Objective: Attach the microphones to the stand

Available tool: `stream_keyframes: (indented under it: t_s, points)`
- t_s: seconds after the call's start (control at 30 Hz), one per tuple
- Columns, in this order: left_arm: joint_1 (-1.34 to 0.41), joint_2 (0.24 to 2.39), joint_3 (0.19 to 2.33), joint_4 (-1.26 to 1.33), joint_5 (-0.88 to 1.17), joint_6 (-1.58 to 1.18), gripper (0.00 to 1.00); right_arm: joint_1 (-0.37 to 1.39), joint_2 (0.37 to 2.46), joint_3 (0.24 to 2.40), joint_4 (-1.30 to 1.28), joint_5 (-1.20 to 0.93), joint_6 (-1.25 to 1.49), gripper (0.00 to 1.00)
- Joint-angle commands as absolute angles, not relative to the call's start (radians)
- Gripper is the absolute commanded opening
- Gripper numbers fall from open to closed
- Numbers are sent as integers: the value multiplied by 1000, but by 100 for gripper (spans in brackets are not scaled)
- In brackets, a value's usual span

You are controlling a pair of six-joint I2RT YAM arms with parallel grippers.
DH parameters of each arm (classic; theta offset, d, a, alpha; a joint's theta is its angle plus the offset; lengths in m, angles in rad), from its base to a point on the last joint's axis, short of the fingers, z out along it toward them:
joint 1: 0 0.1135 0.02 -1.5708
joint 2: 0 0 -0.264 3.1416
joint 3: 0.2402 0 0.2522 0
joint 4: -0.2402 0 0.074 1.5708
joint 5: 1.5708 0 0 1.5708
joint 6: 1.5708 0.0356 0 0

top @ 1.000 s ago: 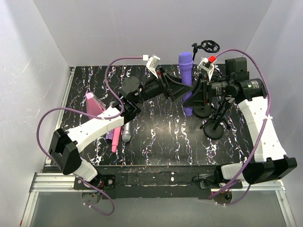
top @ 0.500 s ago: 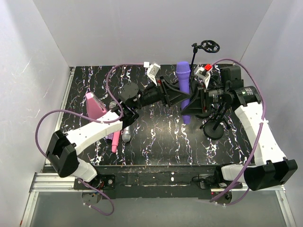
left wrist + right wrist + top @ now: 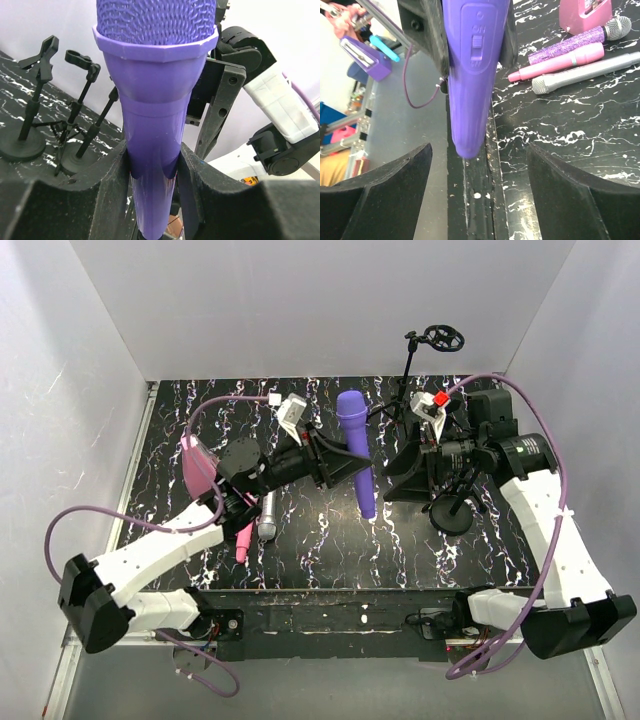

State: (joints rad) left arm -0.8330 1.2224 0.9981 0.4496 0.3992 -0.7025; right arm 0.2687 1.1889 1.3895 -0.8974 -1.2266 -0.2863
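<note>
My left gripper (image 3: 345, 462) is shut on the purple microphone (image 3: 355, 445) and holds it upright above the middle of the table, mesh head up. In the left wrist view both pads clamp the purple microphone (image 3: 155, 100) at the left gripper (image 3: 152, 167). To its right my right gripper (image 3: 403, 475) stands open. In the right wrist view the purple microphone's (image 3: 472, 75) tail hangs in front of the wide right gripper (image 3: 479, 167), touching neither finger. A black stand (image 3: 452, 515) with a ring clip (image 3: 443, 337) rises at the back right.
The pink microphone (image 3: 560, 62), a glittery microphone (image 3: 570, 42) and a silver-grey microphone (image 3: 590, 70) lie side by side on the table's left, next to a pink wedge (image 3: 198, 465). Two more small stands (image 3: 22, 145) with clips show in the left wrist view.
My right gripper has opened and let go of the purple microphone. The left gripper closed on it and carried it leftward, away from the right gripper.
</note>
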Motion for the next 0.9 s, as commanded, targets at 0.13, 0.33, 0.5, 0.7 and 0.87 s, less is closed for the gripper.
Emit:
stream_keyframes:
  t_s: [0.13,0.33,0.5,0.7,0.87]
  points:
    - [-830,1023,934,178,305,-545,0,265,1127,1416,-1060,-1183,-509,87]
    - [-830,963,914,65,299,-456,0,264,1149,1500,-1112,-1181,-531,88]
    - [-830,986,931,17,351,-403,0,262,1177,1572,-1105,-1137,-509,88]
    - [-830,1046,953,23,414,-394,0,261,1212,1635,-1008,-1104,-388,89]
    - [-830,1095,976,38,437,-393,0,261,1264,1649,-896,-1199,-207,88]
